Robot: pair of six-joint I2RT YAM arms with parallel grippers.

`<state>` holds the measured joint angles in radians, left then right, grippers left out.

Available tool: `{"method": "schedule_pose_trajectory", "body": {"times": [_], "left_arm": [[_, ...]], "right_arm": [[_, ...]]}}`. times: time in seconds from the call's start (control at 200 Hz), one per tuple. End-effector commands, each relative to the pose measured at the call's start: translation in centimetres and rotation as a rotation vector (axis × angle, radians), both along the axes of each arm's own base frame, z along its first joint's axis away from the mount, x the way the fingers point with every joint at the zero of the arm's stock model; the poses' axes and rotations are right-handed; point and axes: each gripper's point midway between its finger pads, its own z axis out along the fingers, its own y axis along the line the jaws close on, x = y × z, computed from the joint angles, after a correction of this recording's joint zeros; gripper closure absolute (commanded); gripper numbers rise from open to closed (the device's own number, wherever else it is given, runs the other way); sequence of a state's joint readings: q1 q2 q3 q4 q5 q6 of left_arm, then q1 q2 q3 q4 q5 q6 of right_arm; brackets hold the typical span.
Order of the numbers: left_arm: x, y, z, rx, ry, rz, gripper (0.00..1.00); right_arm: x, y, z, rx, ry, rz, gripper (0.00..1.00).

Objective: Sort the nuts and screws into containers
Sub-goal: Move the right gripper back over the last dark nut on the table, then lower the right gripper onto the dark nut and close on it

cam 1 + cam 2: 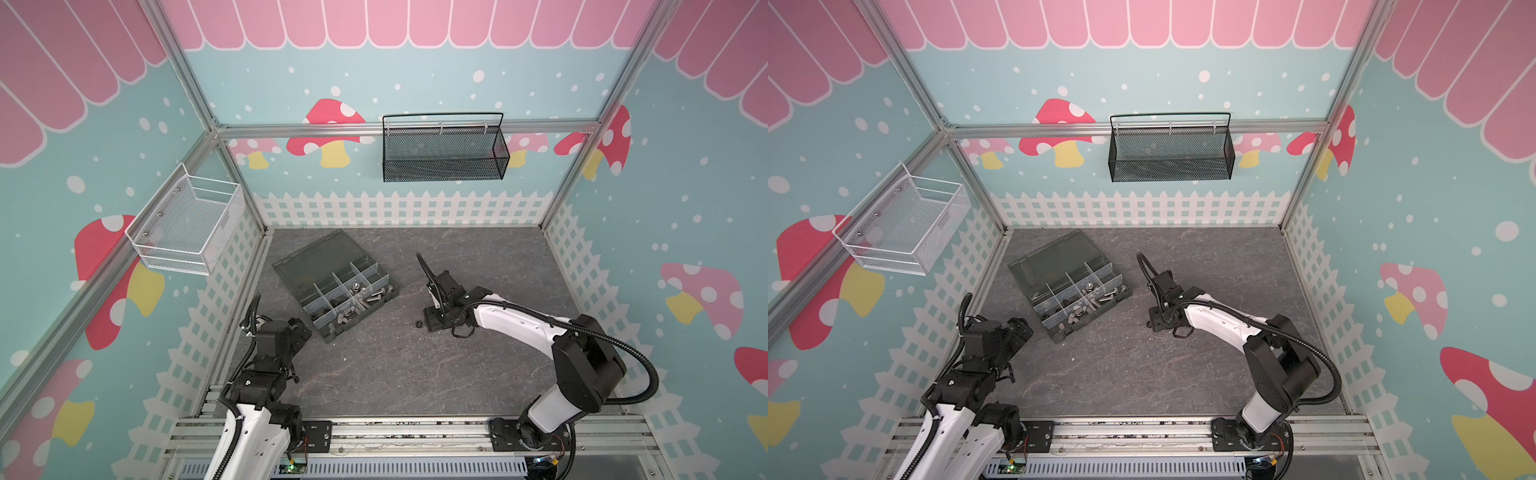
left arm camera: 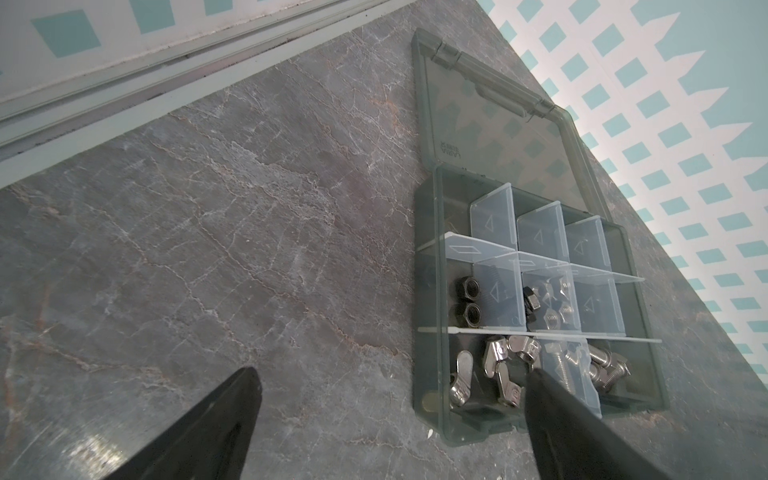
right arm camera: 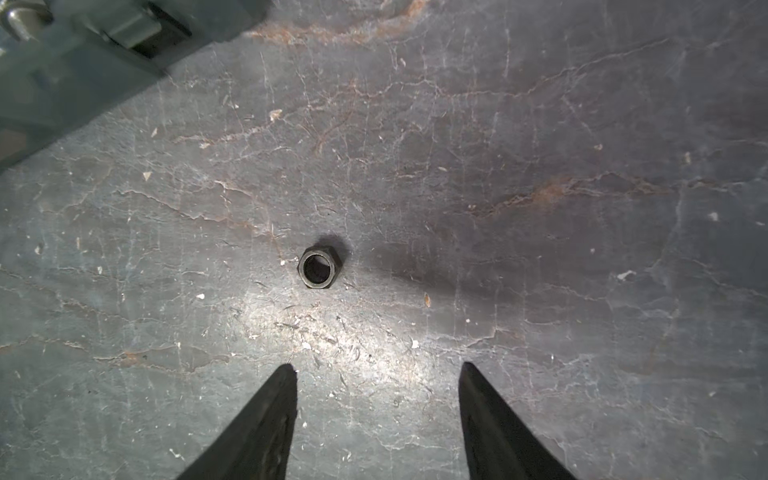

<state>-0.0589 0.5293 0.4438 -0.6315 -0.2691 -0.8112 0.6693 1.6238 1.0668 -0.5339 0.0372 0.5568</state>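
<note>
A dark grey organizer box (image 1: 318, 259) (image 1: 1054, 262) lies open at the left of the table, its lid flat behind its containers (image 2: 494, 224). In these lie black nuts (image 2: 467, 301), silver nuts (image 2: 552, 309), wing nuts (image 2: 498, 365) and silver screws (image 2: 602, 365). One black hex nut (image 3: 319, 266) (image 1: 418, 323) lies alone on the table, right of the box. My right gripper (image 3: 378, 365) (image 1: 427, 323) hangs low just short of it, open and empty. My left gripper (image 2: 392, 372) (image 1: 305, 332) stands open and empty at the box's near corner.
A white wire basket (image 1: 187, 226) hangs on the left wall and a black mesh basket (image 1: 444, 149) on the back wall. Aluminium frame rails (image 1: 411, 432) border the grey stone-pattern table (image 1: 415, 374) at the front.
</note>
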Motion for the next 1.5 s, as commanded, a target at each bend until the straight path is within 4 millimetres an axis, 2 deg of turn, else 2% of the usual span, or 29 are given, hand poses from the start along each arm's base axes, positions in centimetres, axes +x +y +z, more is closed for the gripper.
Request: {"method": "schedule_pose_trajectory", "body": {"times": [0.0,0.135,0.275,0.875,0.971,0.986,1.066,1.276,1.491], "left_arm": [[0.4,0.0,1.0,-0.006,-0.02,0.003,0.0],[0.5,0.0,0.8,-0.009,-0.013,0.003,0.0],[0.5,-0.1,0.6,-0.011,-0.006,0.002,0.0],[0.7,-0.1,0.3,-0.013,0.006,0.006,0.0],[0.7,-0.1,0.3,-0.013,0.004,0.006,0.0],[0.7,-0.1,0.2,-0.013,0.005,0.006,0.0],[0.7,-0.1,0.3,-0.011,0.004,0.004,0.0],[0.8,0.0,0.3,-0.009,0.003,0.004,0.0],[0.8,0.0,0.4,-0.007,0.002,0.006,0.0]], "right_arm": [[-0.9,-0.3,-1.5,-0.018,0.062,0.016,0.36],[-0.9,-0.3,-2.4,-0.026,0.084,0.026,0.37],[-0.7,0.5,-2.9,-0.005,0.095,0.056,0.38],[0.9,3.4,-5.2,-0.024,0.126,0.159,0.52],[1.3,3.7,-5.0,-0.021,0.115,0.163,0.55],[1.2,3.6,-6.0,-0.035,0.137,0.163,0.55],[1.2,3.7,-6.6,-0.041,0.149,0.167,0.57],[0.6,3.4,-7.2,-0.059,0.171,0.16,0.64],[-0.7,2.9,-7.7,-0.131,0.191,0.179,0.65]]}}
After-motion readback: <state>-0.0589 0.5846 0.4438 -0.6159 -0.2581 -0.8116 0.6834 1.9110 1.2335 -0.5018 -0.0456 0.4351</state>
